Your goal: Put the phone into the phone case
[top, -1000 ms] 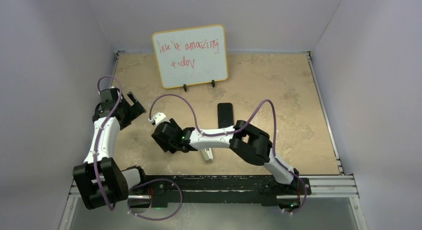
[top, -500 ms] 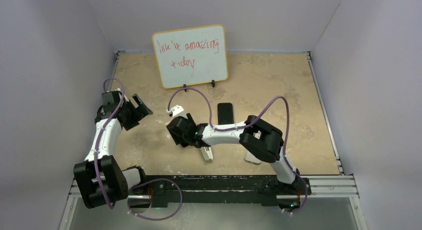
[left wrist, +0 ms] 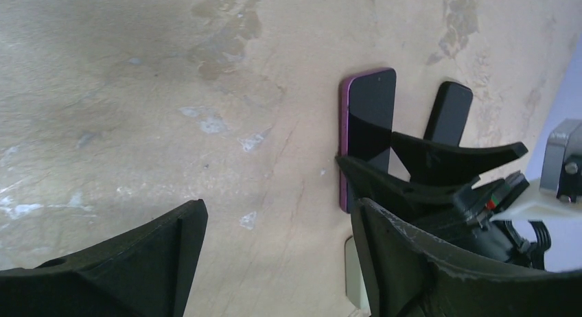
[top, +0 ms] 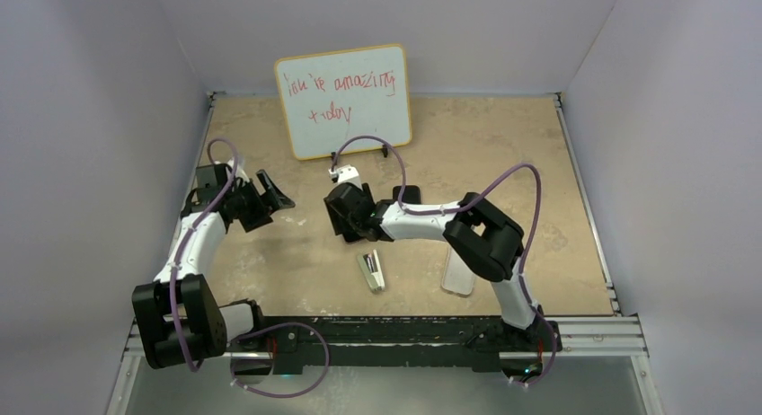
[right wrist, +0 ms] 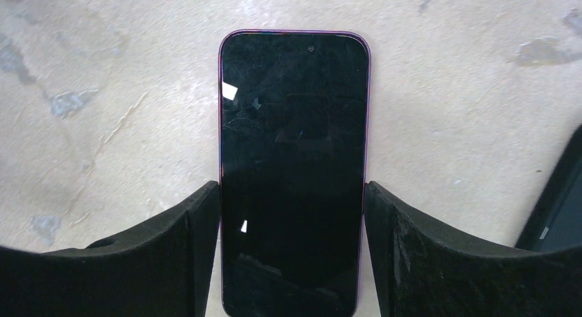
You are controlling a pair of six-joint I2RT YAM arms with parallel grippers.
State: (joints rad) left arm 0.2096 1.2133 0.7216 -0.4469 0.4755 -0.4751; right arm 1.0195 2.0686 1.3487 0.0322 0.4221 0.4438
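Hovering at far left, the left end effector [left wrist: 278,217] gaped empty above the worktop [top: 539,163]. In the centre, the right end effector [right wrist: 292,193] gripped the phone [right wrist: 294,145] by its long edges. Further right lay the phone case [top: 458,277], well apart and unfilled, so insertion was all ahead.
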